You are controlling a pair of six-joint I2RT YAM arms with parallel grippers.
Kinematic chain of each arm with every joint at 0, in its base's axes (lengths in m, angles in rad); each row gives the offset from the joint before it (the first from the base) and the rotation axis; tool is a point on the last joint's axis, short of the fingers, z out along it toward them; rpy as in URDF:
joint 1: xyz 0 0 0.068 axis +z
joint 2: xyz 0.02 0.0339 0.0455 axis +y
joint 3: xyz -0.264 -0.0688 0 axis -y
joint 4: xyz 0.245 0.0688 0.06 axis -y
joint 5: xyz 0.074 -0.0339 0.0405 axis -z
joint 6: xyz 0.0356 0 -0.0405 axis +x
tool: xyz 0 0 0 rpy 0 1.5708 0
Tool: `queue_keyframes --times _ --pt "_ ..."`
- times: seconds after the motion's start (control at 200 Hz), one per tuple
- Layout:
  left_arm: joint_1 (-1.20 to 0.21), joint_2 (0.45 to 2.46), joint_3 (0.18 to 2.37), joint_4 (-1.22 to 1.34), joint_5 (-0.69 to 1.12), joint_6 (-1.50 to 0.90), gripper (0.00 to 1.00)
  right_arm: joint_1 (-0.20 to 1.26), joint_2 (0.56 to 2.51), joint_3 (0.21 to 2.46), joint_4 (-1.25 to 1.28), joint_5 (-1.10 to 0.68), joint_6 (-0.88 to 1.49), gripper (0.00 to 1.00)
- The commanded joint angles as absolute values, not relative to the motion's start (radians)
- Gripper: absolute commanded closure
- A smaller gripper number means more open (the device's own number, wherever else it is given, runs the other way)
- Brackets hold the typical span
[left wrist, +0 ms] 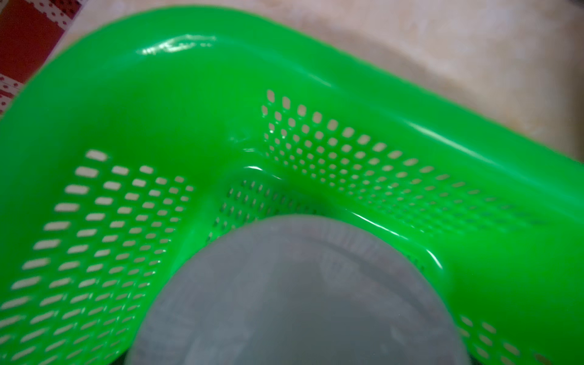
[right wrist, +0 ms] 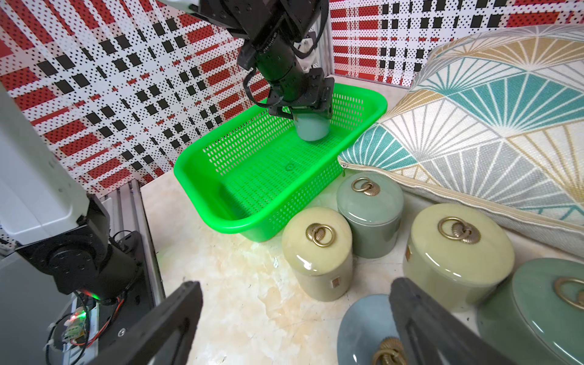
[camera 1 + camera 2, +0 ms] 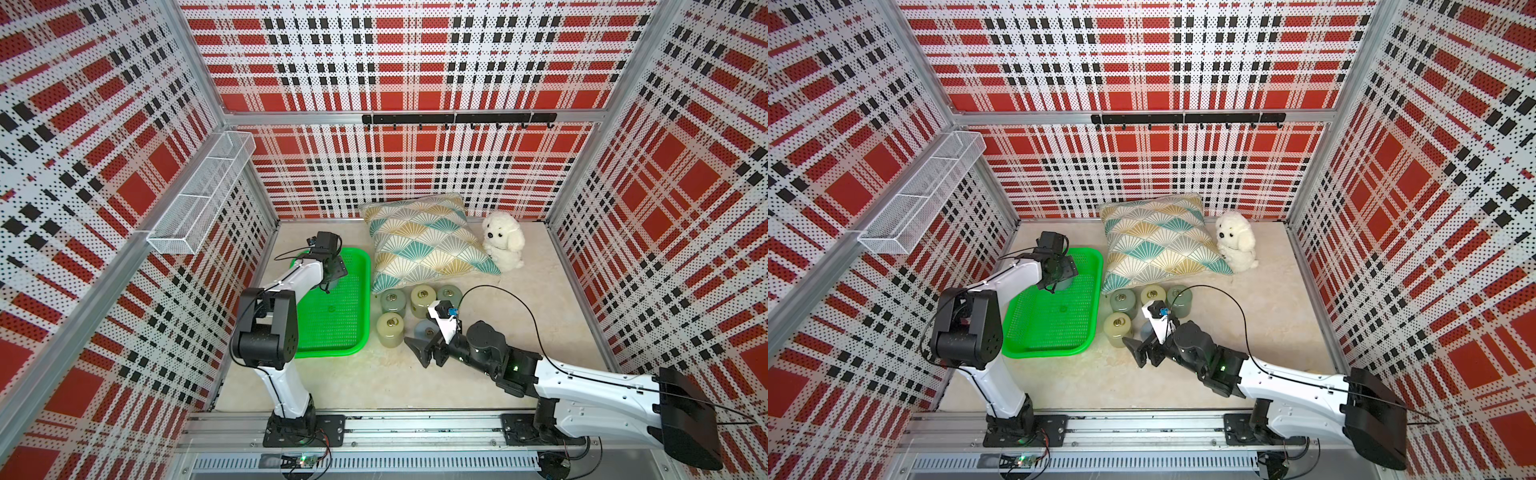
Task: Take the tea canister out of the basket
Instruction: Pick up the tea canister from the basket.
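Observation:
The bright green basket (image 3: 360, 266) (image 3: 1059, 328) (image 2: 252, 177) (image 1: 158, 94) lies at the left of the table. A pale grey-blue tea canister (image 2: 311, 129) (image 1: 294, 300) (image 3: 1064, 285) stands upright inside its far end. My left gripper (image 2: 303, 110) (image 3: 330, 284) comes down on it from above, with the jaws shut on its upper part. I cannot tell whether its base touches the basket floor. My right gripper (image 2: 294, 282) (image 3: 424, 349) is open well above the table, right of the basket, holding nothing.
Several lidded canisters with brass rings stand between basket and right gripper: yellow (image 2: 317, 252), green (image 2: 369, 211), blue-grey (image 2: 366, 328). A patterned pillow (image 3: 424, 241) and a white plush dog (image 3: 503, 241) sit behind. A white wire rack (image 3: 199, 195) hangs on the left wall.

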State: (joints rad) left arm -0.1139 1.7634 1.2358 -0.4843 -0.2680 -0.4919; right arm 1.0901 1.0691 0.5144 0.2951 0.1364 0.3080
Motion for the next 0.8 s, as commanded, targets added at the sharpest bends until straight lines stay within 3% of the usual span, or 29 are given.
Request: queue_keyframes --times 0.0,0.421,0.797 --pt "-0.139 1.631 1.227 -0.479 -0.283 -0.494 0.32 1.091 1.045 0.538 0.285 0.181 0.309 0.00" --pt "-0.385 1.379 1.203 -0.577 -0.265 -0.513 0.34 1.065 0.956 0.521 0.202 0.251 0.349 0.00" --pt "-0.736 1.420 1.297 -0.580 -0.291 -0.579 0.34 1.062 0.725 0.509 -0.102 0.359 0.479 0.00"
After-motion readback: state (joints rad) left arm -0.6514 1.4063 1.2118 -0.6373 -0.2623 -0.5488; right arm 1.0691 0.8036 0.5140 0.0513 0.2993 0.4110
